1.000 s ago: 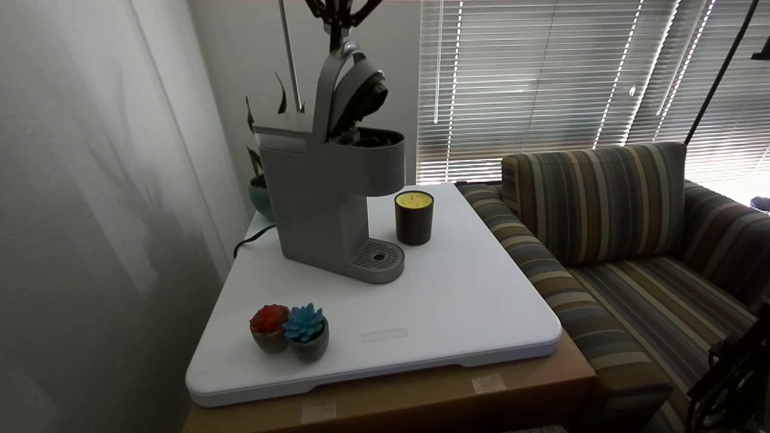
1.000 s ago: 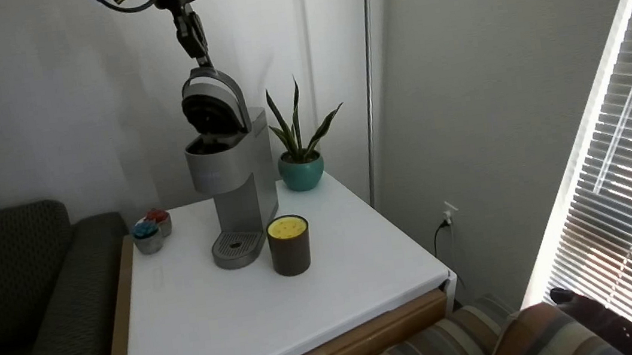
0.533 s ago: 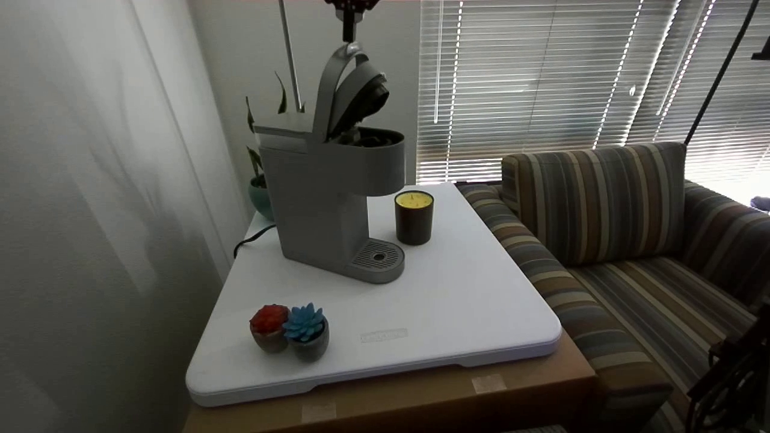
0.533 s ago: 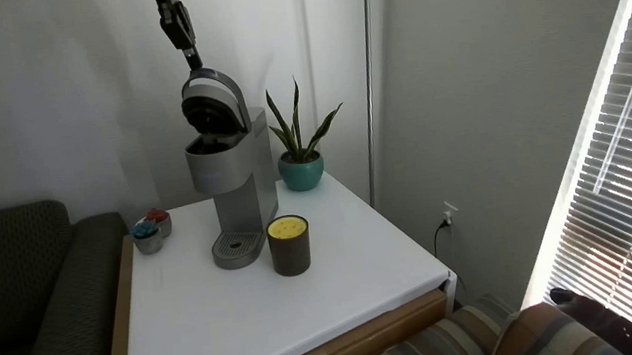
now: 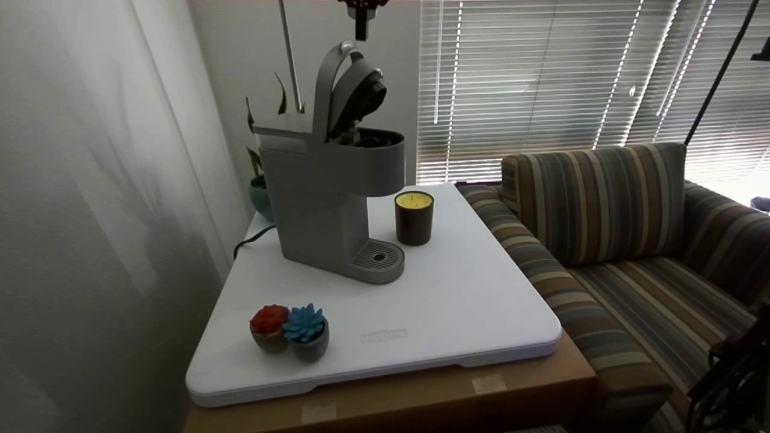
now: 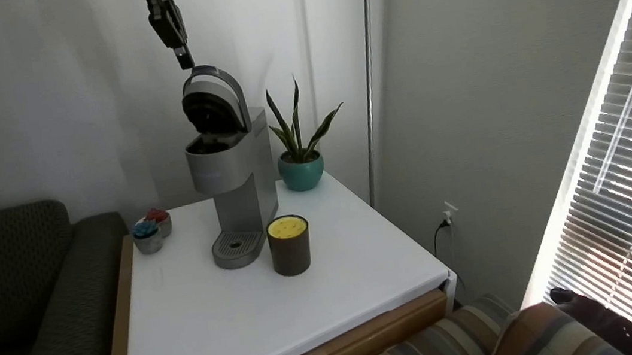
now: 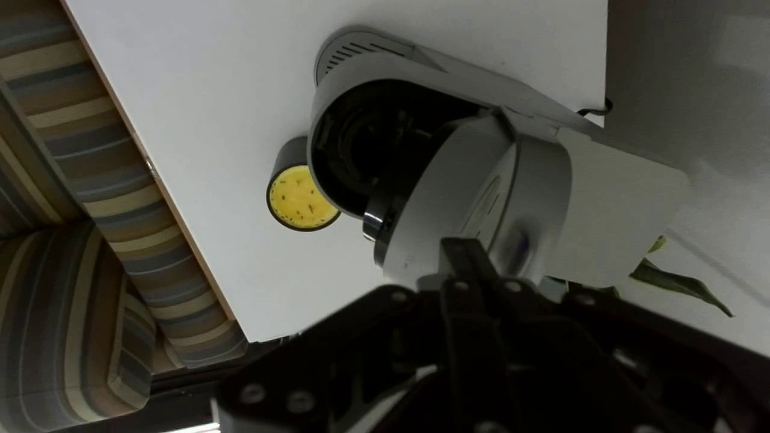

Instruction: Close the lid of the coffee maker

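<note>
Pinched together and empty, the gripper [image 7: 463, 248] hangs above the raised lid [image 5: 349, 91]; best to get behind its arched handle [image 5: 325, 84], then push forward and down smoothly.

Free room facing raised lid [image 6: 213, 108]; cup [image 6: 290, 252] flanks coffee maker [image 5: 322, 195].

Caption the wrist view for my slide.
Shut claw near the raised lid of the coffee maker, a yellow-topped cup beside it.

The black pincer [image 7: 467, 252] has 2 slim fingers [image 7: 453, 260] and angular linkages [image 7: 361, 316] (dotted with pale screws [image 7: 299, 401]).
</note>
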